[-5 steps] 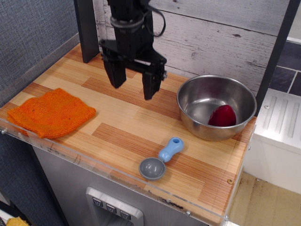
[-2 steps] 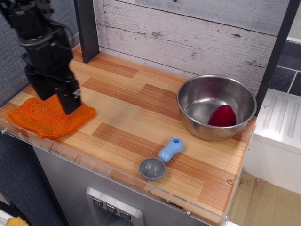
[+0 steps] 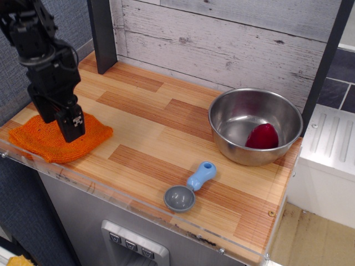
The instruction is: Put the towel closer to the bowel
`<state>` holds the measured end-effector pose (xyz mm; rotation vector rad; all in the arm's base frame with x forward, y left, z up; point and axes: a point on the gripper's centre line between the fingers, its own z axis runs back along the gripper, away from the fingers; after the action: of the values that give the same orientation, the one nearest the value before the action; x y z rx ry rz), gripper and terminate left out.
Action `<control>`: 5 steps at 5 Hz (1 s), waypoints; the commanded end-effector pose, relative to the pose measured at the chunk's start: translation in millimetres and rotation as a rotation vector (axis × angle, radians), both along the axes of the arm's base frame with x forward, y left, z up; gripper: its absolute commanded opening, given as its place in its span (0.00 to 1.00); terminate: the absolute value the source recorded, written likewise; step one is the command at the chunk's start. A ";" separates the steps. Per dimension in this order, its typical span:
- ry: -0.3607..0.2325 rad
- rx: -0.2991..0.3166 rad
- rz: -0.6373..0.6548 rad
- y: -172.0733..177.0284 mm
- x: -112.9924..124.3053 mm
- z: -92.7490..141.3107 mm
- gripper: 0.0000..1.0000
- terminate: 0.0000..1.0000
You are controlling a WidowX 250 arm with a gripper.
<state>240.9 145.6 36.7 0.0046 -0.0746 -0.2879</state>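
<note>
The gripper [image 3: 62, 118] has crossed from above the middle of the counter to the left end and, in the last fraction of a second, dropped lower onto the towel [image 3: 55, 138]. Its fingers stand spread, tips at or just above the cloth; contact cannot be confirmed, and nothing is pinched yet. Judgement: the approach is complete and the grasp is the step in hand; the move toward the bowl has not begun.

The towel lies directly beneath the gripper at the front left edge of the wooden counter [image 3: 161, 144]. It is bright orange, knitted, ribbed, roughly square with soft rounded corners, and likely to sag and fold when lifted.

Well to the gripper's right and nearer the front edge lies a small grey scoop [image 3: 188, 189] with a light-blue handle, smooth and rigid.

Farther right, well apart from the towel, stands the bowl [image 3: 233, 119]: round, shiny stainless steel, rolled rim. A dark red rounded object [image 3: 262, 136] rests inside it.
</note>
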 end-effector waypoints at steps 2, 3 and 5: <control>0.029 0.051 0.057 22.8 22.5 -40.8 1.00 0.00; 0.055 0.055 0.095 16.9 54.0 -51.0 1.00 0.00; 0.000 -0.018 0.282 11.0 111.0 -59.7 1.00 0.00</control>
<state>349.7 165.9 1.2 0.0180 -0.1162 0.0151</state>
